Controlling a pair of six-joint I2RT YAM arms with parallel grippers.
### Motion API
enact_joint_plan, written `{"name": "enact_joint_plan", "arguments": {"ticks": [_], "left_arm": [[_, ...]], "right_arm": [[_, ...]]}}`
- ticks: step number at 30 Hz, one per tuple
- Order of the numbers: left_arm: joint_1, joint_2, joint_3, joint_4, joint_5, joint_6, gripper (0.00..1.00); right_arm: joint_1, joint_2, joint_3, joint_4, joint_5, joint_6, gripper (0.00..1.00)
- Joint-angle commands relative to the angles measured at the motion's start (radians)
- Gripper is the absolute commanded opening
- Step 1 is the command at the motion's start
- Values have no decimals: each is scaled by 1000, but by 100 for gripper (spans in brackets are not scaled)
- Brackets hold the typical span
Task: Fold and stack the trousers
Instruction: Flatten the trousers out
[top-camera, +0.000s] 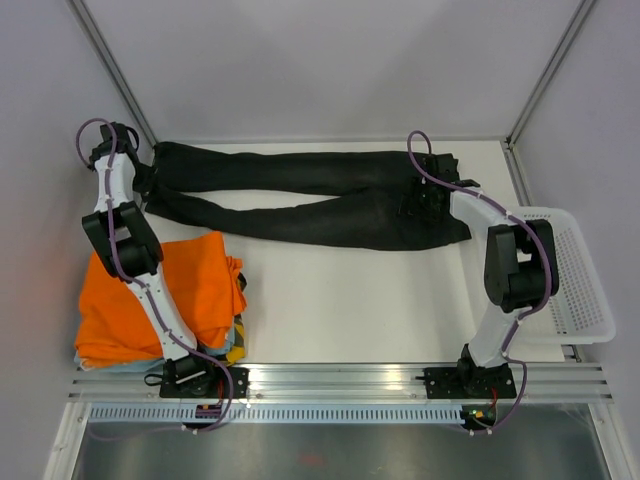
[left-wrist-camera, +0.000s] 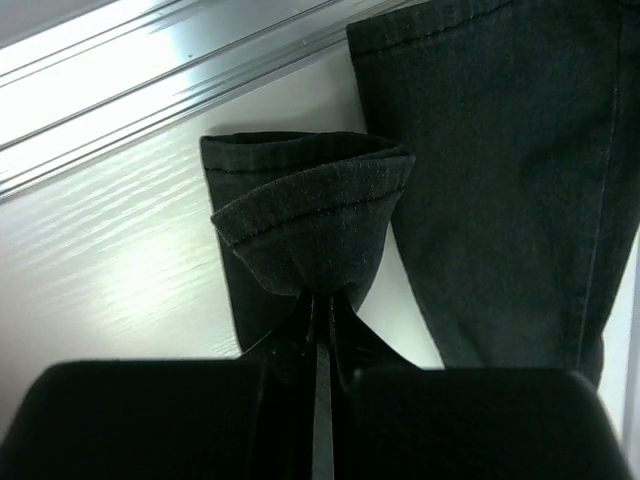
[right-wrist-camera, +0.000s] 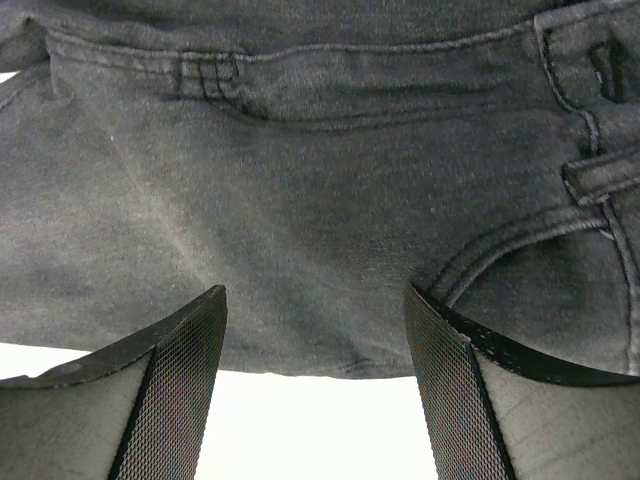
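Trousers (top-camera: 300, 195): one pair, black denim-like weave with stitched seams, spread flat across the far half of the table (top-camera: 350, 310). The waist lies toward the table's right side and the two long legs run toward its left, parting slightly near the hems. The wrist views show a belt loop, a curved pocket seam and faded wear on the seat.

Left gripper (left-wrist-camera: 320, 305): at the table's far left corner, its fingers are pressed together on the hem of one leg. The cuff puckers upward into a rounded fold above the pinch. The other leg lies flat just beside it.

Right gripper (right-wrist-camera: 315, 300): over the waist end of the trousers, jaws standing wide. The mesh-textured pads (right-wrist-camera: 185, 390) frame the near edge of the seat with no cloth pinched between them. Whether they touch the fabric cannot be told.

Orange garment (top-camera: 190, 275): soft knit, folded into a rough square at the table's near left. It rests on a low pile showing yellow and pale edges.

Basket (top-camera: 580, 290): white perforated plastic, rectangular, at the table's right edge, partly hidden by the right arm
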Motion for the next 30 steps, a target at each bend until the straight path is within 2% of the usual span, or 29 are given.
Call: {"name": "enact_joint_plan", "arguments": {"ticks": [1,5,8,9,11,12,14,15,17,19,24,26,30], "left_arm": [[0,-7,37,88,58,-109,2],[-2,-17,78,28,-48,-215,2],[-2,-11,81,22,-85,-270,12],[-2,-4,86,40,-79,-269,21],[-3,16,116,55,-33,-249,30],[-3,37,132,54,-21,-229,43],[-6,42,143,60,8,-198,59],[-9,24,140,60,11,-160,71],[-18,-7,118,66,8,-65,81],[-23,-78,85,54,-19,-5,83],[-40,-270,-225,72,-56,124,86],[-40,-332,-335,89,-54,155,83],[-41,-357,-411,98,-84,173,79]], "right_arm": [[-1,23,47,29,13,13,77],[1,34,61,42,19,28,77],[1,38,65,53,19,36,77],[-1,41,67,56,19,42,77],[-1,47,70,61,19,46,77],[1,49,70,62,16,52,77],[1,58,73,65,10,52,77],[1,60,80,64,8,52,77],[1,67,88,62,1,53,77],[1,70,100,64,-7,52,77],[-1,83,128,72,-30,63,77],[-1,90,134,75,-44,65,77],[1,107,143,73,-61,59,77]]}}
